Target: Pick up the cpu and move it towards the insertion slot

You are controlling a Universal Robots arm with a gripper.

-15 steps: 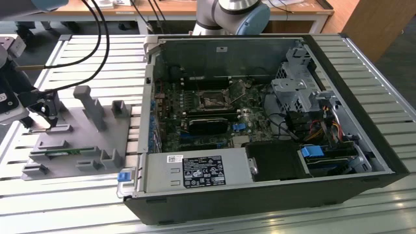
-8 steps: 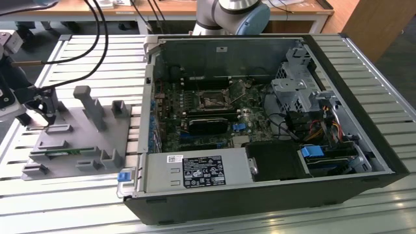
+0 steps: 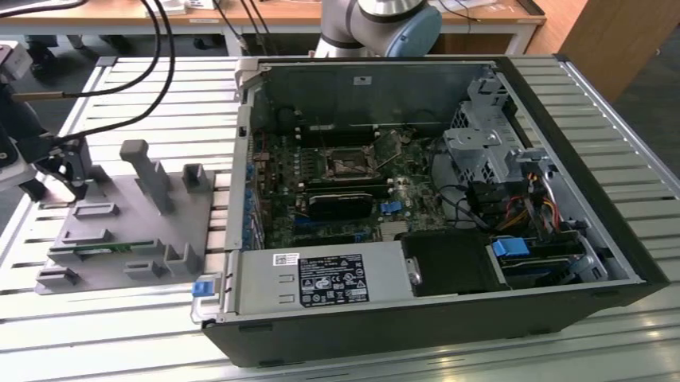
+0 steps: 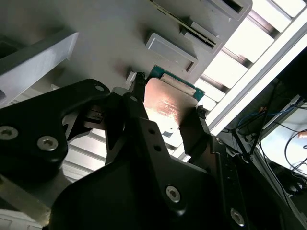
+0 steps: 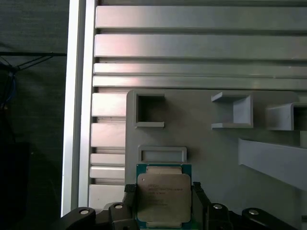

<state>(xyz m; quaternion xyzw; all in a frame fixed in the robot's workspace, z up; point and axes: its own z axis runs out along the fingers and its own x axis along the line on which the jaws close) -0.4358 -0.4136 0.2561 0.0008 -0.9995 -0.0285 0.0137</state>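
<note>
Grey fixture [image 5: 216,158], cpu [image 5: 163,199] clamped between gripper [image 5: 163,189] jaws

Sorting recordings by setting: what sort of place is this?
Probably a robotics lab bench: open computer case on a slatted metal table, grey parts fixture, claw gripping a cpu.

black tool [image 4: 169,96], silver screws [image 4: 47,142]; grey-blue arm [image 3: 367,24].
</note>
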